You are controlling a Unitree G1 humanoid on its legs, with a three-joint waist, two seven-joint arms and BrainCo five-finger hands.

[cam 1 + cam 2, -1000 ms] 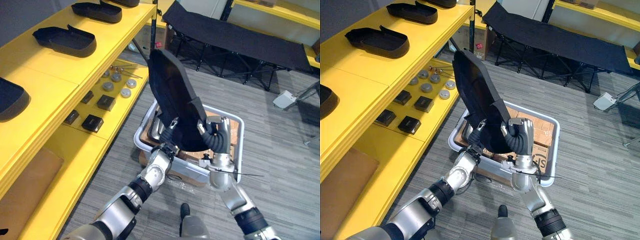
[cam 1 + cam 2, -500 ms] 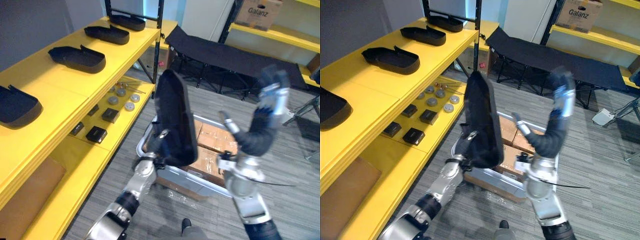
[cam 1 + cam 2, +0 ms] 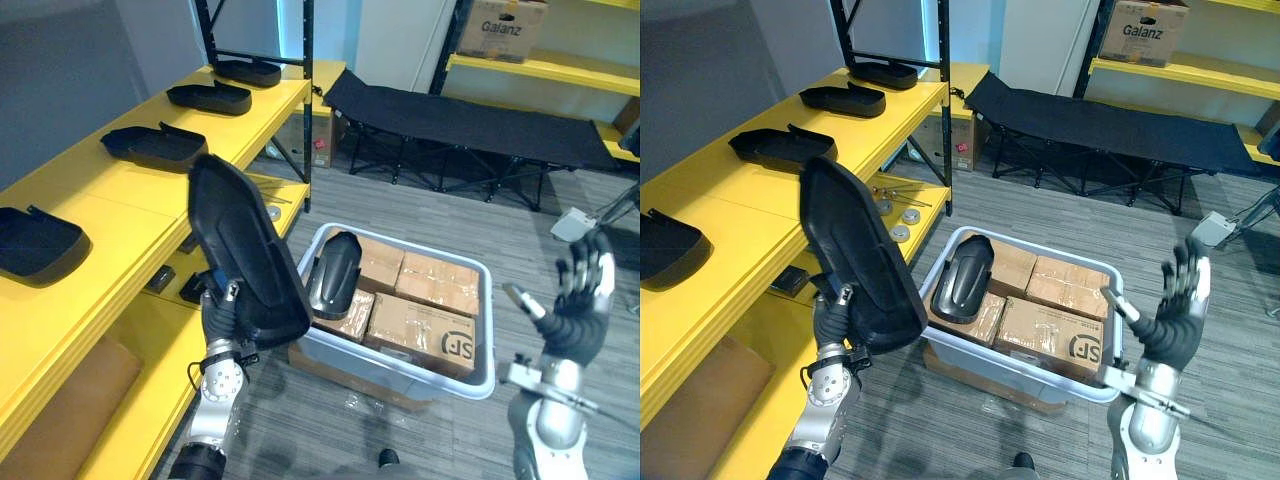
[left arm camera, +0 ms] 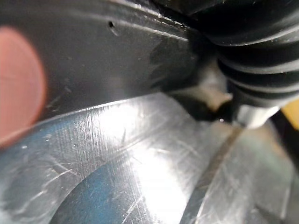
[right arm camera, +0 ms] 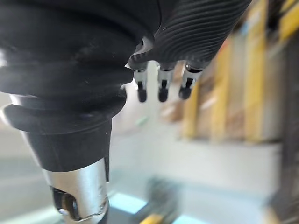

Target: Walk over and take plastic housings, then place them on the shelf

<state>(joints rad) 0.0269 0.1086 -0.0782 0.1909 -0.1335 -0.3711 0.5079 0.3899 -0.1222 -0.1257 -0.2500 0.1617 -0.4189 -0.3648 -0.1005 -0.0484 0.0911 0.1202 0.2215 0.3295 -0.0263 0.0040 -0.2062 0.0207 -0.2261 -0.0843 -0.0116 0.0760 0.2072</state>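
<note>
My left hand point(image 3: 222, 312) is shut on the lower edge of a large black plastic housing point(image 3: 245, 255). It holds the housing upright and leaning, between the yellow shelf point(image 3: 120, 215) and the pale bin point(image 3: 398, 368). In the left wrist view the housing's dark surface point(image 4: 93, 56) sits right against the hand. A second black housing point(image 3: 333, 272) leans inside the bin on cardboard boxes point(image 3: 425, 325). Several more housings lie on the shelf top, the nearest point(image 3: 40, 240) at the left. My right hand point(image 3: 582, 298) is raised at the right, open and holding nothing, its fingers point(image 5: 161, 88) straight.
Small metal discs point(image 3: 902, 225) and dark blocks lie on the shelf's lower level, with a brown board point(image 3: 60, 395) below. A black folding cot point(image 3: 450, 105) stands behind the bin. A white device point(image 3: 572, 222) lies on the floor at the right. Grey carpet surrounds the bin.
My right hand has let go of the housing and swung out to the right, open. My left hand alone has carried the housing left toward the shelf. The camera view has shifted.
</note>
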